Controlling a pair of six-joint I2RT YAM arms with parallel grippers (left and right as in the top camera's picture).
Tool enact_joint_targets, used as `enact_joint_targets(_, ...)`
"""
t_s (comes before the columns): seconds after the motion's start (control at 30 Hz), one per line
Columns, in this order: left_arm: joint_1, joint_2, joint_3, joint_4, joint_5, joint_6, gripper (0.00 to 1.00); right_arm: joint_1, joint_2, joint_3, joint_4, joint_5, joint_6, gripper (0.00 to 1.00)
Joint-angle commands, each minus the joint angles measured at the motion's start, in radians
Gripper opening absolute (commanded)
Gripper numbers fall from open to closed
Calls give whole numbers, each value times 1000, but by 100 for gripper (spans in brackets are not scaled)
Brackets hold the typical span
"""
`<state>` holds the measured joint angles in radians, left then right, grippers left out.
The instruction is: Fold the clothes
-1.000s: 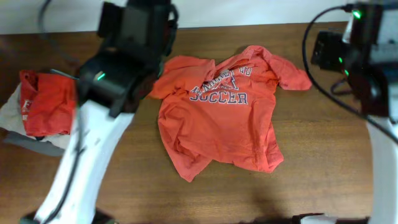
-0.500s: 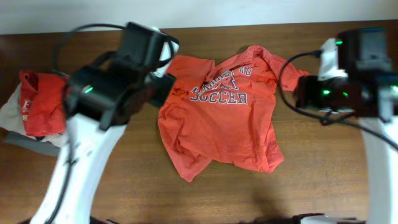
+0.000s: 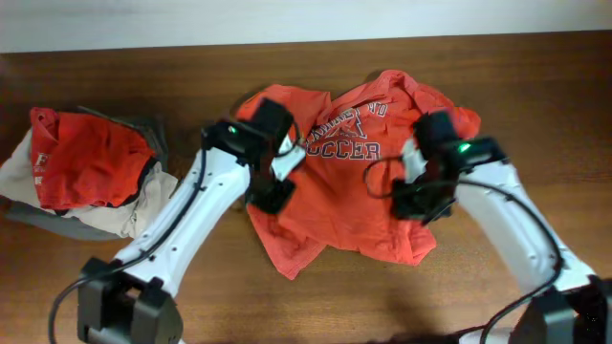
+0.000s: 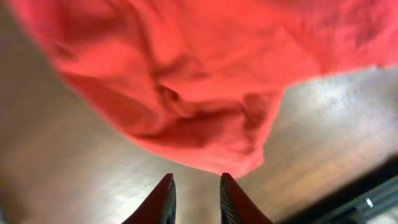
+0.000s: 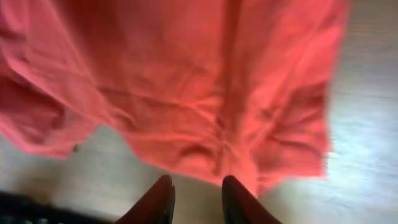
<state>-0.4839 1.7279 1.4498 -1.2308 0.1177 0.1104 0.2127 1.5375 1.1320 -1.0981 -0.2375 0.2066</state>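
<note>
Both arms have swung in over the last second and hang low at the lower flanks of the T-shirt [image 3: 335,205], which lies crumpled, print up, mid-bench. Left pincer [image 4: 194,185] and right pincer [image 5: 198,185] have narrowed to a slim gap, empty, tips still well above the cloth; likely lining up the first grab. Bench [image 3: 545,105] dark wood; heap of red and beige garments [image 3: 86,162] at left end; pale wall behind.

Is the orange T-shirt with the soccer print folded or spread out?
Spread out, not folded: the T-shirt lies open on the table, print up, sleeves out, lower edge wrinkled.
</note>
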Motion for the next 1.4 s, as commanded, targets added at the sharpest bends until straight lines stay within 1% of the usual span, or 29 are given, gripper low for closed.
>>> enact_joint_targets(0.0, 0, -4, -103, 29, 109, -21, 27, 20, -6, -88, 54, 32, 64, 32)
enact_joint_targets(0.03, 0, -4, -127, 40, 120, -22, 31, 20, -6, -110, 74, 71, 77, 33)
enact_joint_targets(0.07, 0, -4, -144, 43, 132, -31, 35, 18, -6, -120, 79, 111, 90, 43)
enact_joint_targets(0.1, 0, -4, -161, 44, 151, -39, 35, 16, -6, -124, 76, 143, 101, 53)
enact_joint_targets(0.17, 0, -4, -188, 44, 185, -44, 40, 15, -6, -124, 66, 174, 102, 64)
enact_joint_targets(0.23, 0, -4, -215, 48, 203, -66, 40, 15, -6, -124, 65, 187, 102, 71)
enact_joint_targets(0.27, -1, -4, -229, 50, 202, -80, 41, 15, -6, -124, 66, 200, 102, 72)
enact_joint_targets(0.33, -5, -4, -258, 55, 201, -117, 43, 15, -6, -124, 66, 237, 102, 81)
enact_joint_targets(0.47, -26, -4, -330, 82, 201, -182, 49, 15, -6, -124, 66, 261, 102, 85)
enact_joint_targets(0.63, -38, -4, -426, 187, 201, -272, 51, 15, -6, -126, 67, 256, 104, 87)
enact_joint_targets(0.77, -38, -4, -467, 248, 198, -301, 49, 15, -6, -135, 75, 226, 111, 87)
enact_joint_targets(0.8, -38, -4, -472, 258, 196, -301, 45, 15, -6, -142, 85, 211, 111, 86)
enact_joint_targets(0.83, -38, -4, -473, 263, 196, -301, 38, 15, -6, -147, 94, 202, 111, 84)
enact_joint_targets(0.87, -38, -4, -473, 270, 196, -301, 25, 15, -6, -154, 107, 192, 111, 82)
enact_joint_targets(0.93, -38, -4, -473, 274, 189, -301, 10, 15, -6, -170, 129, 177, 126, 71)
enact_joint_targets(0.97, -38, -4, -473, 274, 181, -301, 4, 15, -6, -179, 140, 163, 125, 67)
enact_joint_targets(1.0, -38, -4, -473, 273, 178, -301, 1, 15, -6, -188, 150, 151, 125, 65)
enact_joint_targets(1.1, -38, -6, -473, 263, 178, -301, 1, 15, -6, -219, 174, 124, 126, 64)
enact_joint_targets(1.2, -38, -23, -469, 244, 178, -301, 1, 15, -6, -251, 208, 125, 125, 50)
enact_joint_targets(1.23, -38, -33, -467, 233, 178, -301, 1, 15, -6, -258, 219, 125, 125, 41)
enact_joint_targets(1.27, -38, -46, -463, 220, 175, -300, 1, 15, -6, -263, 231, 128, 124, 29)
enact_joint_targets(1.3, -38, -64, -457, 202, 174, -300, 1, 15, -6, -263, 238, 143, 125, 20)
enact_joint_targets(1.33, -38, -80, -451, 186, 174, -300, 1, 15, -6, -261, 243, 173, 125, 11)
enact_joint_targets(1.37, -38, -98, -445, 169, 174, -300, 1, 11, -9, -253, 239, 204, 125, 6)
